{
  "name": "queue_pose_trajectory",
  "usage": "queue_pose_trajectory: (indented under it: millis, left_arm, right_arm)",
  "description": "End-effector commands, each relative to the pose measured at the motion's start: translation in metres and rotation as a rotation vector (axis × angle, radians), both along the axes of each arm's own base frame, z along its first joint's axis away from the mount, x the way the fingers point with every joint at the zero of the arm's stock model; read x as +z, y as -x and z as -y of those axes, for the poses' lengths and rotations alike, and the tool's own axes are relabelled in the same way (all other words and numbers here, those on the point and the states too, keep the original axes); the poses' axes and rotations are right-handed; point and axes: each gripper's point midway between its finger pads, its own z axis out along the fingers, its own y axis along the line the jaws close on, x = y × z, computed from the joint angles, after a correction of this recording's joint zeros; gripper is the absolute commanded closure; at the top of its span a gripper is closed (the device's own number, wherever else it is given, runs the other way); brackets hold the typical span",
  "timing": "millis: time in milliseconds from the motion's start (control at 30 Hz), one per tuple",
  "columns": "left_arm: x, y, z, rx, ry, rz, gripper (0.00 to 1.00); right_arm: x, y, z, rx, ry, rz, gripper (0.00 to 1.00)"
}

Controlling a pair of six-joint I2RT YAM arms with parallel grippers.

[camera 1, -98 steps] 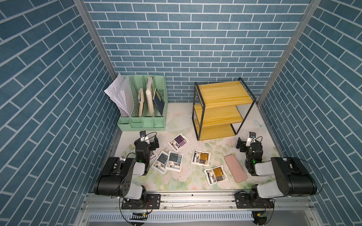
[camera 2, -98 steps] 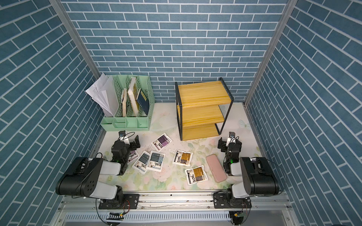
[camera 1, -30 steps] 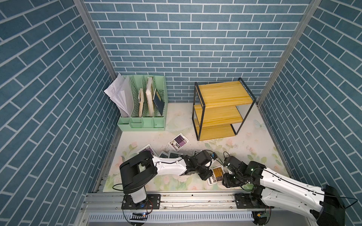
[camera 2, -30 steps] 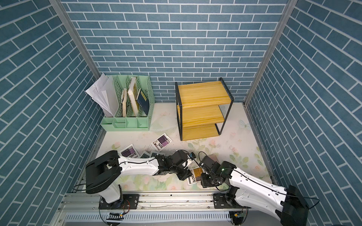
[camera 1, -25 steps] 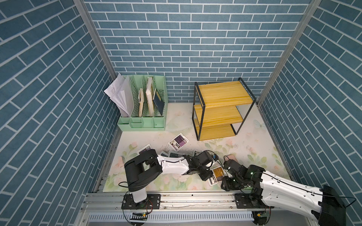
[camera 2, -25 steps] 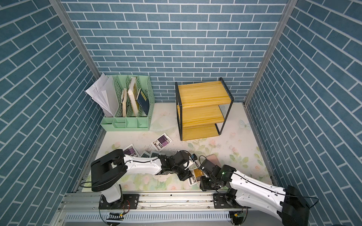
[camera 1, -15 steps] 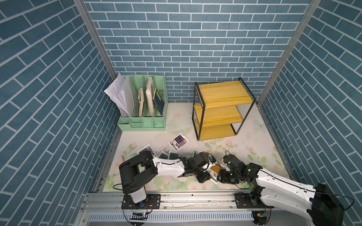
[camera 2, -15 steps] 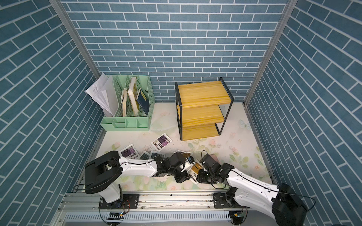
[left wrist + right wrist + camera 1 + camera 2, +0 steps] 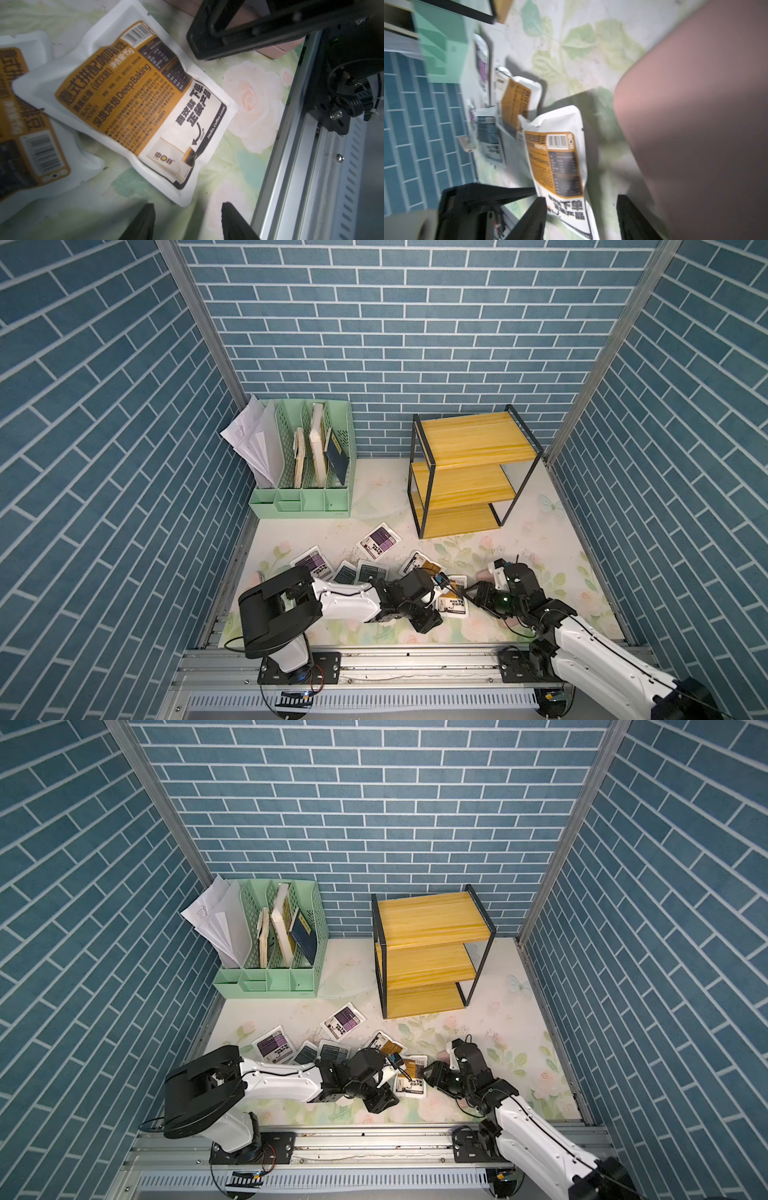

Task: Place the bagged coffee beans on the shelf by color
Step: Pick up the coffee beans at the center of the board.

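Note:
Several bagged coffee beans lie on the floral mat. An orange-brown pouch (image 9: 453, 602) (image 9: 409, 1078) lies at the front, between both grippers. My left gripper (image 9: 188, 209) (image 9: 434, 616) is open, and the corner of this pouch (image 9: 133, 99) lies just ahead of its fingers, untouched. My right gripper (image 9: 581, 207) (image 9: 473, 595) is open too, its jaws straddling the pouch's end (image 9: 560, 166) with a gap on one side. A second orange-brown pouch (image 9: 419, 564), two blue-grey pouches (image 9: 372, 572) (image 9: 345, 572) and two purple pouches (image 9: 379, 541) (image 9: 313, 564) lie behind. The shelf (image 9: 469, 472) stands bare at the back right.
A pink oblong case (image 9: 695, 124) (image 9: 276, 49) lies right beside my right gripper. A mint green file organizer (image 9: 307, 472) with papers and books stands at the back left. The metal front rail (image 9: 301, 166) runs close to the left gripper.
Both arms have left their rest poses at the sides and reached in to the front orange-brown pouch. The right gripper is now closing around its end.

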Motion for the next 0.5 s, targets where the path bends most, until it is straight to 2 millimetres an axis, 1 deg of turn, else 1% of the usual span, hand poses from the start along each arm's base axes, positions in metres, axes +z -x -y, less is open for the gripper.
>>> queue_pose_trajectory:
  millis: [0,100,200,267,367,467]
  left_arm:
    - [-0.002,-0.001,0.001,0.012,0.007,-0.002,0.46]
    - [-0.004,0.0,0.004,0.005,0.013,-0.014,0.49]
    - [-0.005,0.001,0.005,-0.002,0.016,-0.017,0.5]
    - [-0.005,0.001,0.006,-0.006,0.016,-0.018,0.51]
    - [-0.005,0.002,0.006,-0.009,0.016,-0.018,0.51]
    - [-0.002,0.0,0.004,0.0,0.016,-0.007,0.51]
  right_arm:
    - [-0.007,0.018,-0.009,-0.012,-0.158,-0.103,0.49]
    - [-0.001,0.017,-0.012,0.016,-0.175,-0.08,0.54]
    - [-0.007,0.021,-0.012,0.05,-0.14,-0.098,0.6]
    - [-0.009,0.02,-0.012,0.061,-0.122,-0.1,0.63]
    - [-0.006,0.014,-0.015,0.071,-0.119,-0.086,0.71]
    - [-0.001,0.01,-0.017,0.088,-0.108,-0.073,0.8]
